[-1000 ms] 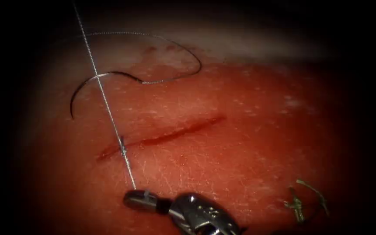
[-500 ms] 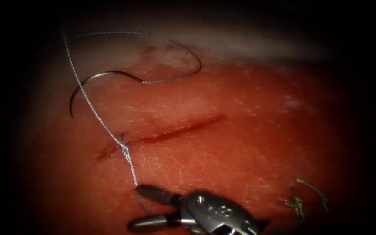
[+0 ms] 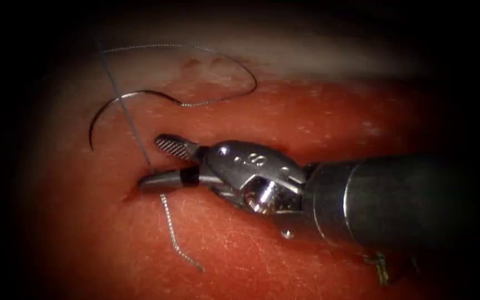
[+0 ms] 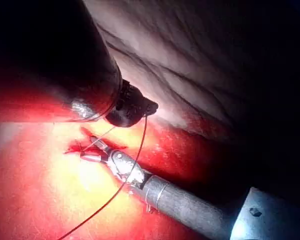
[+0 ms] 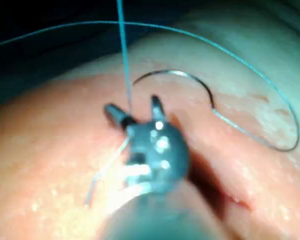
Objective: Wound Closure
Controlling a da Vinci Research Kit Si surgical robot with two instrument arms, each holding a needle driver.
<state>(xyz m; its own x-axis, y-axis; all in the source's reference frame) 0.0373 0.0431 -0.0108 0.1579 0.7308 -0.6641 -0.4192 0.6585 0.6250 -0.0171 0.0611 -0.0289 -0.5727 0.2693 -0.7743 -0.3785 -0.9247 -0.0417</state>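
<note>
The right claw (image 3: 159,161) hangs over the left end of the cut (image 3: 134,194) in the tissue (image 3: 284,266), jaws spread and holding nothing, one jaw on each side of the thread (image 3: 126,114) that rises from the knot there. A second ago this tool sat low in the endoscope view, pressed shut on the short tail (image 3: 176,244); that tail now lies loose below the cut. The left claw (image 4: 149,111), seen from its own wrist, has thread running up to its tip, though I cannot tell whether its jaws are shut. The needle (image 3: 115,108) lies free on the tissue above and left of the cut, not in it. By my reckoning one stitch is tied at the left end; the long strand looks uncut, and the cut's remaining length is hidden beneath the tool.
</note>
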